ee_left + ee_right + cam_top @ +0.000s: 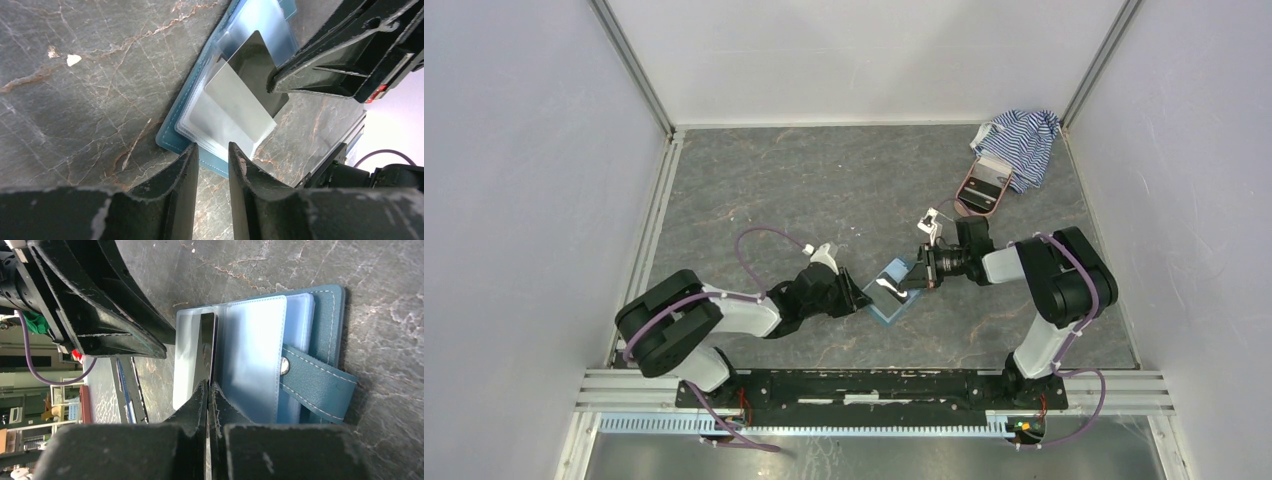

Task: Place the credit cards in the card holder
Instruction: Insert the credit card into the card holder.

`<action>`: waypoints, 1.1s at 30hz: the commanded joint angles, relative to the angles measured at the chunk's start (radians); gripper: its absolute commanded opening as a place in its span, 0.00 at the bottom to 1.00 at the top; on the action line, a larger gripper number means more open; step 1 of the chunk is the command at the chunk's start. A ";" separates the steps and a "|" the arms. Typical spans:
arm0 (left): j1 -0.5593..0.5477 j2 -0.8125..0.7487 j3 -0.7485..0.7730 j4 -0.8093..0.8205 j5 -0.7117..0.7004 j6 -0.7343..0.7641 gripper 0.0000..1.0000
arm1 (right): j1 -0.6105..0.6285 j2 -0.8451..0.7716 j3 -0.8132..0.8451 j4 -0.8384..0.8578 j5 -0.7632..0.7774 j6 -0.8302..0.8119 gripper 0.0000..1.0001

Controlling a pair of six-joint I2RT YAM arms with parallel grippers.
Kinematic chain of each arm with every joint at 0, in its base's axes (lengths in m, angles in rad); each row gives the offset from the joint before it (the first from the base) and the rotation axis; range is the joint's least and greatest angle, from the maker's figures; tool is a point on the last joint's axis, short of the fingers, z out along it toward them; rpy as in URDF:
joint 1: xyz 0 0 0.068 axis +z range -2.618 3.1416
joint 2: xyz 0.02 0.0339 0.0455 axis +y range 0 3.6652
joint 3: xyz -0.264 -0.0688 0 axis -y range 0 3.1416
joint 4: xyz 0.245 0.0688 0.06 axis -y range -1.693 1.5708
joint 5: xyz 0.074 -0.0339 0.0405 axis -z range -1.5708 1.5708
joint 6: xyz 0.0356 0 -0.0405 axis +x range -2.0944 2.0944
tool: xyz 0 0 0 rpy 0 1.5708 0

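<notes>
The teal card holder (894, 300) lies open on the marble table between both arms, its clear sleeves (252, 355) fanned out and its snap tab (315, 375) to one side. My right gripper (208, 385) is shut on a dark grey credit card (209, 340), held on edge among the sleeves. Whether that card is inside a pocket I cannot tell. In the left wrist view this card (245, 90) looks shiny, with the right fingers (320, 75) on its far end. My left gripper (212, 152) is open, its tips at the holder's near edge (172, 137) with that edge and a clear sleeve between them.
A pink oval case (982, 185) and a blue-white striped cloth (1021, 145) lie at the back right. White walls enclose the table on three sides. A metal rail (874, 385) carrying the arm bases runs along the near edge.
</notes>
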 commanded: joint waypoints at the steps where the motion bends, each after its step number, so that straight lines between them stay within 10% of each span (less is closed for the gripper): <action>1: 0.002 0.042 0.004 0.076 0.035 -0.024 0.35 | 0.020 0.017 0.028 -0.026 0.038 -0.058 0.00; 33: 0.002 0.073 0.014 0.085 0.044 -0.028 0.34 | 0.106 0.001 0.104 -0.224 0.089 -0.241 0.09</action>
